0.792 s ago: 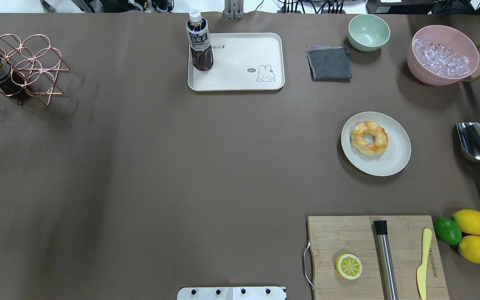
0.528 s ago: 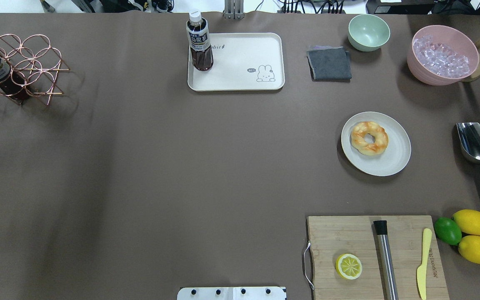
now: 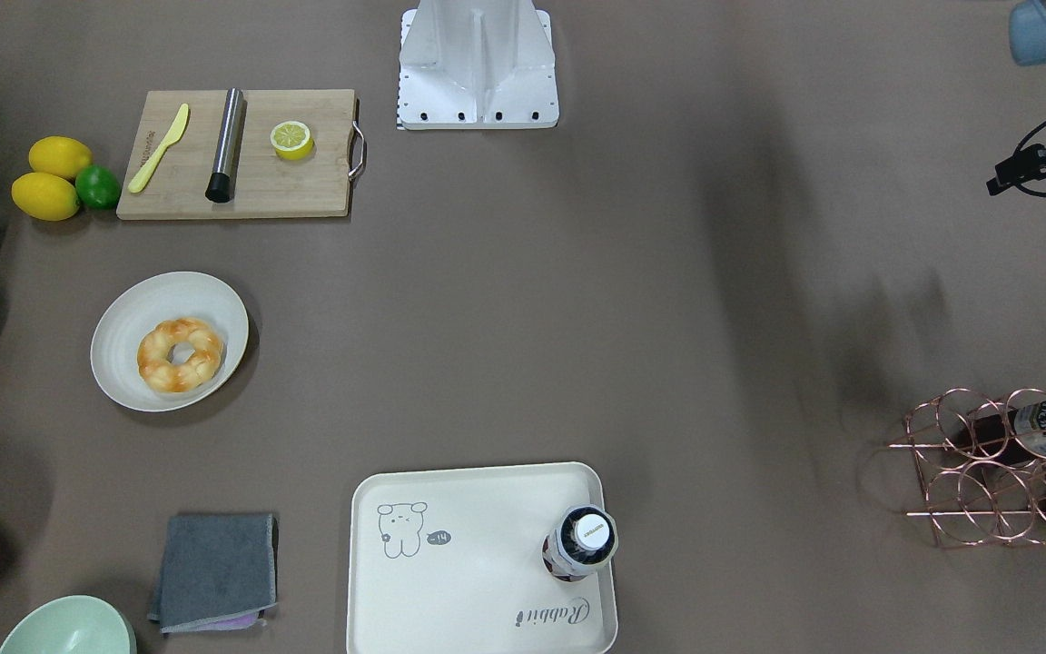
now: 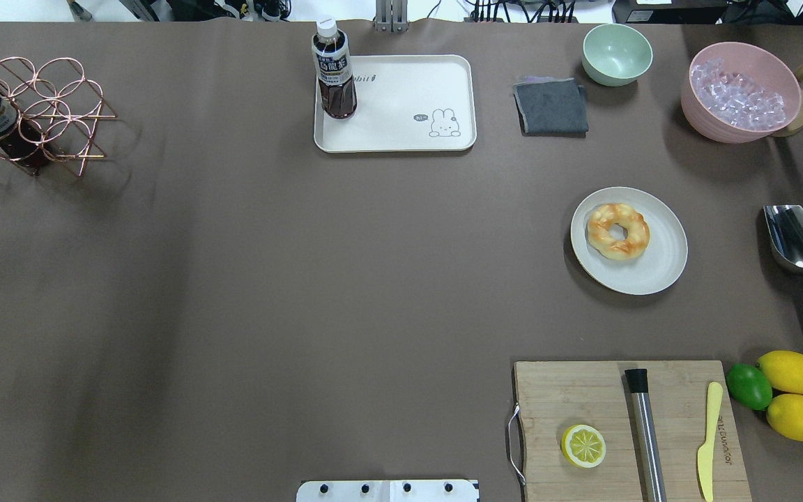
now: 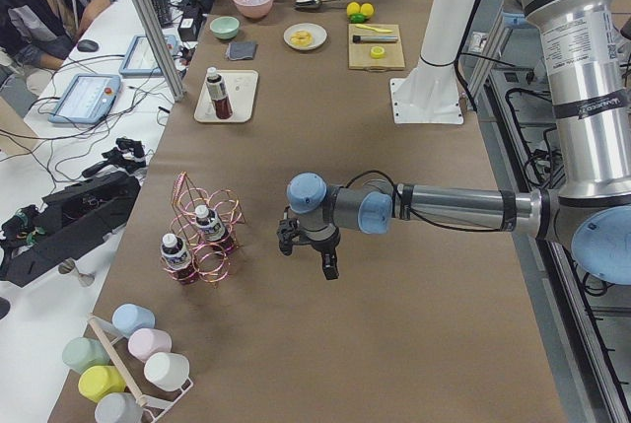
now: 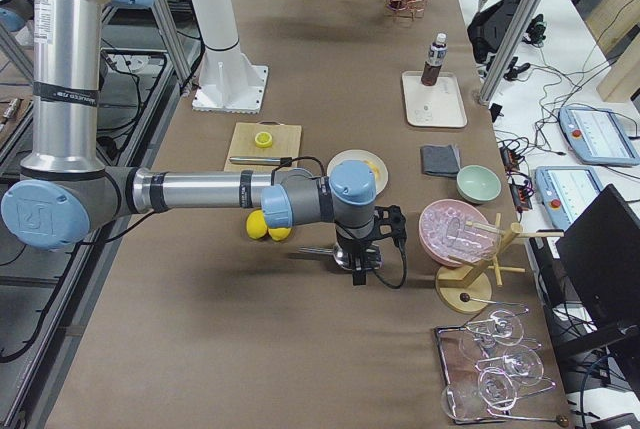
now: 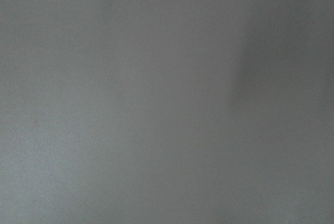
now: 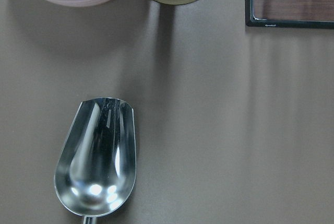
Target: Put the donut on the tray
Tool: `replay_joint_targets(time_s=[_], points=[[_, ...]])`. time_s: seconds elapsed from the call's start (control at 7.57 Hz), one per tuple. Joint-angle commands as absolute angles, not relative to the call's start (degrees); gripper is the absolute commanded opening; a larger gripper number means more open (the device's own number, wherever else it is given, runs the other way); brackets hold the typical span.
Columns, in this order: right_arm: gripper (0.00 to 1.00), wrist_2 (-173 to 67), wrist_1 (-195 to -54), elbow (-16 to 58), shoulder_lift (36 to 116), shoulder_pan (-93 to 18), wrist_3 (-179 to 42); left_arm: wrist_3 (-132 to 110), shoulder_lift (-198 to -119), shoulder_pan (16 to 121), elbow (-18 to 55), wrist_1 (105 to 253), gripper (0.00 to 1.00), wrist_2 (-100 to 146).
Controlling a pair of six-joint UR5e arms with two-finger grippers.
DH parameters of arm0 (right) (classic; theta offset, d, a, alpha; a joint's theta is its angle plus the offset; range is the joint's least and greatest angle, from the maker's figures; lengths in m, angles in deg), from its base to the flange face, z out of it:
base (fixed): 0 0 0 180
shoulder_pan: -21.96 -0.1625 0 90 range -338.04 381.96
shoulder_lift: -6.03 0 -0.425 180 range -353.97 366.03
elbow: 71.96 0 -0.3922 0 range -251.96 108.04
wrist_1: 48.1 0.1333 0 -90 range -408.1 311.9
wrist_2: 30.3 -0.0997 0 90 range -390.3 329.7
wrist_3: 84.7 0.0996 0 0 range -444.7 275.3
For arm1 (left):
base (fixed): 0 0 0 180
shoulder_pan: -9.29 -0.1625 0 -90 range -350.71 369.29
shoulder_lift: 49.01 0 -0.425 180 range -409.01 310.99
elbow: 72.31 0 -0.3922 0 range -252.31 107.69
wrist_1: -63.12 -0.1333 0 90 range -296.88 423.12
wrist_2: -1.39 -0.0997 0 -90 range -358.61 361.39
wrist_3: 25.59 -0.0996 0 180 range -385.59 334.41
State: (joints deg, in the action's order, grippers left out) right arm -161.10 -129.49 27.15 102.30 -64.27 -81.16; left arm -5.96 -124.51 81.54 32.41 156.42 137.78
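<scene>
Wooden cutting board point(image 4: 569, 397), nearest the robot's base and well apart from the tray point(image 4: 401, 125), is carrying a halved lemon point(image 4: 583, 445). Beyond it, closer to the tray yet clear of it, the donut point(image 4: 618, 231) is lying flat on a round plate point(image 4: 661, 273), sitting slightly off centre toward the tray. The tray itself is resting at the far edge of the desk point(image 4: 304, 279), with a dark bottle point(image 4: 334, 73) standing upright by the middle of the short side away from its rabbit drawing. Near the tray, on the plate's side, a grey cloth point(image 4: 551, 105) is lying folded. The right hand point(image 6: 360, 271) is hanging over a metal scoop point(image 8: 96, 153), farther from the tray than the plate is; the left hand point(image 5: 308, 253) is hanging over bare desk, well apart from the tray on its other side. Both hands are open; both are hanging well apart from the donut.
</scene>
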Motion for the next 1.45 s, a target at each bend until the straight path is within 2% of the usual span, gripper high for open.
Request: replay_joint_targets(time_s=[0.0, 0.92, 1.32], points=[[1.00, -163.96, -129.66, 27.80, 102.87, -64.27, -80.92, -5.99, -124.42, 81.54, 32.45, 156.46, 0.98, 137.80], [1.00, -165.57, -126.94, 28.50, 103.86, -64.44, -79.36, -6.08, -123.80, 81.54, 32.45, 156.46, 0.98, 137.71], [1.00, -164.87, -126.06, 29.73, 98.86, -54.29, -53.42, -6.08, -123.80, 81.54, 32.54, 156.46, 0.98, 137.71]])
